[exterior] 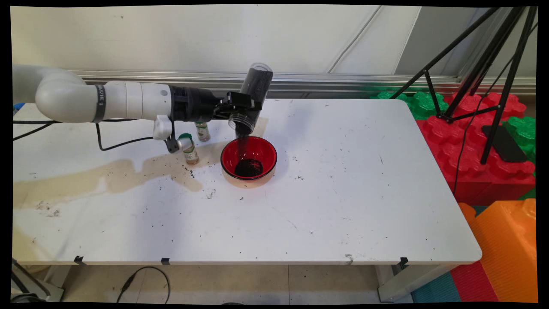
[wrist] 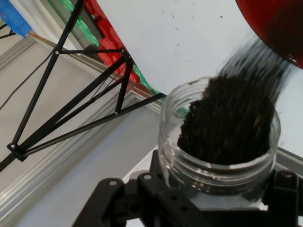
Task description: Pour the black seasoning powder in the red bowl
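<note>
My gripper [exterior: 245, 106] is shut on a clear jar [exterior: 253, 96] of dark grains, held tipped mouth-down above the red bowl [exterior: 248, 158]. A dark stream falls from the jar's mouth into the bowl, where a black heap [exterior: 248, 168] lies. In the hand view the jar's open mouth [wrist: 222, 137] is full of dark grains streaming toward the red bowl's rim [wrist: 274, 28]. Two small spice bottles stand left of the bowl: one with a green cap [exterior: 188, 149], one behind it [exterior: 202, 131].
A brownish stain [exterior: 107, 176] spreads over the table's left part, with dark specks scattered around. A black tripod [exterior: 476, 77] stands on red and green foam blocks [exterior: 472, 141] off the table's right side. An orange block [exterior: 506, 249] sits at the lower right.
</note>
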`<state>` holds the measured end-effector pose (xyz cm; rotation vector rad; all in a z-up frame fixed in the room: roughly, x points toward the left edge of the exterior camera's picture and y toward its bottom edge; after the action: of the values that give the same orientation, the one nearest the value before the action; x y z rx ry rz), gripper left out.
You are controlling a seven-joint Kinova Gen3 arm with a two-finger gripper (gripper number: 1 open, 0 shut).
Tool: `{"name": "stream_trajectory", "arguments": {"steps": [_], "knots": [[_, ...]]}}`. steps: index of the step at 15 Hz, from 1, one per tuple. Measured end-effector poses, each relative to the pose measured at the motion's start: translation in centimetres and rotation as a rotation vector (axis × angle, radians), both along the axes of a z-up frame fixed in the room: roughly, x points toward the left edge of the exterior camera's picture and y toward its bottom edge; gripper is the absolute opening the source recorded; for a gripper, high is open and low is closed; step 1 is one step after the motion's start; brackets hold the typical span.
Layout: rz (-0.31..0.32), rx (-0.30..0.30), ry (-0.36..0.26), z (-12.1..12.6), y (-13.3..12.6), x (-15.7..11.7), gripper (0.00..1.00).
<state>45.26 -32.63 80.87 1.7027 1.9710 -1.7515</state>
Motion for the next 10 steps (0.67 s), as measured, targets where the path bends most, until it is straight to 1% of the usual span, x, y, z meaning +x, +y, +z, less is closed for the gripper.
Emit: {"name": "stream_trajectory", "arguments": {"steps": [10], "knots": [[-0.007, -0.009, -0.008, -0.05, 0.07, -0.03, 0.00]]}}
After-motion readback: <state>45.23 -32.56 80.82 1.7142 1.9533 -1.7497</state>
